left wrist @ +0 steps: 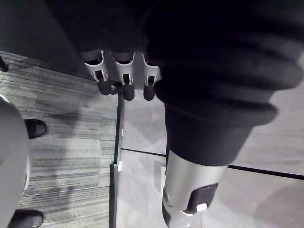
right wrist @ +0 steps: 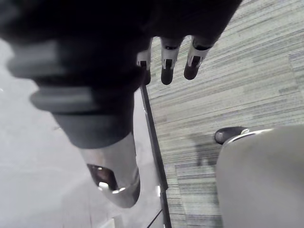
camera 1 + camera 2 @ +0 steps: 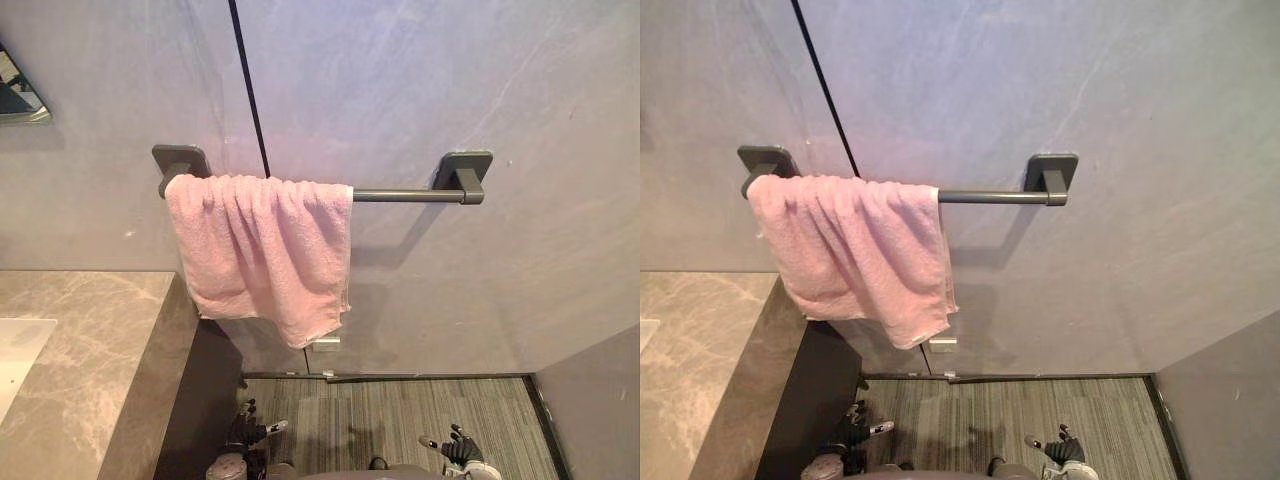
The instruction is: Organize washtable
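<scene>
A pink towel [image 3: 262, 250] hangs bunched over the left half of a dark grey bar [image 3: 405, 196] fixed to the grey wall [image 3: 480, 90]. The bar's right half is bare. Below and to the left stands the marble bench [image 3: 90, 340] with a white sink [image 3: 18, 350] at its edge. The left hand [image 3: 246, 432] and right hand [image 3: 461, 450] hang low above the striped floor [image 3: 390, 420], well apart from the towel. The left fingers [image 1: 124, 78] and right fingers [image 2: 167, 61] are relaxed and hold nothing.
</scene>
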### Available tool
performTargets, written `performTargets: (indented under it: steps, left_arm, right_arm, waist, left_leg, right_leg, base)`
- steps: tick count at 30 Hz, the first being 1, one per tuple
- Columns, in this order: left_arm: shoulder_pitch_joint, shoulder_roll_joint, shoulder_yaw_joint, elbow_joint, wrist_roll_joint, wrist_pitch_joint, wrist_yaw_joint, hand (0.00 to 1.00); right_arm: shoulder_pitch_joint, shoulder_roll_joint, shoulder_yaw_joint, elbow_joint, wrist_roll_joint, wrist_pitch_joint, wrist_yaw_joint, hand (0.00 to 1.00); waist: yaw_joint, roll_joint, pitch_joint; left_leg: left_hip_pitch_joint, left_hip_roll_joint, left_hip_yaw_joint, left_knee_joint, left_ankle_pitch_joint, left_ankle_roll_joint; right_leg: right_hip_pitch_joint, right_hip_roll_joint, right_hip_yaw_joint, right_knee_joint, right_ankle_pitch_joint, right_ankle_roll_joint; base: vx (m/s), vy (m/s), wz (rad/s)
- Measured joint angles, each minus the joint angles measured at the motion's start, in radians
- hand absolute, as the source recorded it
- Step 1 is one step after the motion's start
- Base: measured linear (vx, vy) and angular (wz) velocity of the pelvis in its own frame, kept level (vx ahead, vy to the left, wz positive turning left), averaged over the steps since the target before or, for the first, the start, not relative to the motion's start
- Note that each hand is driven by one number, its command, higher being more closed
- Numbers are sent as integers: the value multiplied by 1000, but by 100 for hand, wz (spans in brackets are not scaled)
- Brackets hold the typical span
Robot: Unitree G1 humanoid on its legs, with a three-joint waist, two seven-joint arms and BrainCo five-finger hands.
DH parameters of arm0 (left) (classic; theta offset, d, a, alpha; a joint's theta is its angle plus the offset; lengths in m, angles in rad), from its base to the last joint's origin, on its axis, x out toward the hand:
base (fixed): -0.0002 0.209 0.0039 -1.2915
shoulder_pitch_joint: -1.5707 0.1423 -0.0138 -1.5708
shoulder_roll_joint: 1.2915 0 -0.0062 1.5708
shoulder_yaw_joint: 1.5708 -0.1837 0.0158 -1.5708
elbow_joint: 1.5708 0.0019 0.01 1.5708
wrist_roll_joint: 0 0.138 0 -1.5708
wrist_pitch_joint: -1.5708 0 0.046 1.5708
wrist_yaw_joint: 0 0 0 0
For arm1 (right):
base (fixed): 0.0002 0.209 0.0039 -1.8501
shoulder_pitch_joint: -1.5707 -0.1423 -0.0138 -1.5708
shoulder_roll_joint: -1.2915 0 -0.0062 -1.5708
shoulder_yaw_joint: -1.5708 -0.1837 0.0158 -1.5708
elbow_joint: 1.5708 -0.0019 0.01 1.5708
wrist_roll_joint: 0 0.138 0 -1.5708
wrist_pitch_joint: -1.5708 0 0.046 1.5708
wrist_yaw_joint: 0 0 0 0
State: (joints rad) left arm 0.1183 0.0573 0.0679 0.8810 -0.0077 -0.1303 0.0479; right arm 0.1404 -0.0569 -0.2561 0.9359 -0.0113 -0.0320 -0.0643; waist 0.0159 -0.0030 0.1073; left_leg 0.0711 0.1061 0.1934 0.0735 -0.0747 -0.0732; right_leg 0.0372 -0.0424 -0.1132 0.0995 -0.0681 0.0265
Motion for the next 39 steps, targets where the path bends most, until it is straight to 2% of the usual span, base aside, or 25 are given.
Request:
performTargets:
  steps: [3,5,7,9,15,19,21,27,39]
  left_arm:
    - [44,17,-4,-210,-32,-3,10,0]
    - [80,51,-18,-420,-64,-15,20,0]
    - [99,63,-17,-521,-77,-35,21,0]
    - [114,68,-16,-605,-102,-54,23,0]
    - [139,67,-17,-748,-139,-59,22,0]
    - [136,81,-16,-822,-138,-79,26,0]
    - [118,114,-15,-849,-137,-83,37,0]
    - [60,160,29,-855,-104,-86,68,0]
    - [56,162,67,-873,-67,-86,89,0]
  right_arm:
    - [-1,-16,9,10,0,-1,0,0]
    - [-1,-33,39,6,0,-3,0,0]
    - [3,-36,41,-17,0,-3,0,0]
    - [0,-41,48,-21,0,-6,1,0]
    - [2,-44,78,-61,-21,-7,4,0]
    - [-2,-52,97,-62,-22,-7,6,0]
    - [-4,-54,101,-61,-26,-7,12,0]
    - [-7,-78,113,-61,-41,-7,21,0]
    - [-16,-85,112,-61,-40,-7,21,0]
  waist:
    - [1,-1,-1]
    - [1,-1,-2]
    - [2,1,-3]
    - [5,1,-5]
    - [8,-5,-9]
    - [5,-6,-22]
    - [3,-8,-24]
    - [0,-9,-25]
    - [-3,-11,-27]
  left_leg:
    - [2,-6,-22,-25,18,5]
    - [0,-15,-53,-40,29,7]
    - [-4,-18,-60,-40,30,8]
    - [-4,-20,-65,-40,31,9]
    - [-9,-21,-89,-42,31,9]
    - [-9,-22,-96,-52,31,8]
    - [-8,-22,-102,-58,32,8]
    - [-8,-22,-113,-62,32,9]
    - [-5,-22,-114,-65,32,9]
  right_leg:
    - [1,-3,-18,0,2,-2]
    - [-3,-8,-32,1,2,-2]
    - [-7,-11,-37,1,2,-1]
    - [-6,-13,-40,1,2,-1]
    - [-3,-12,-53,-3,2,0]
    - [1,-9,-57,-15,2,0]
    - [2,-7,-59,-21,2,0]
    - [2,-4,-51,-31,3,-1]
    - [1,-1,-30,-36,16,-7]
  base:
    - [-50,-19,19]
    - [-58,-5,22]
    - [-55,5,10]
    - [-32,9,6]
    - [-1,-12,6]
    - [13,-6,2]
    - [40,-10,2]
    - [17,-2,-4]
    - [-10,3,-5]
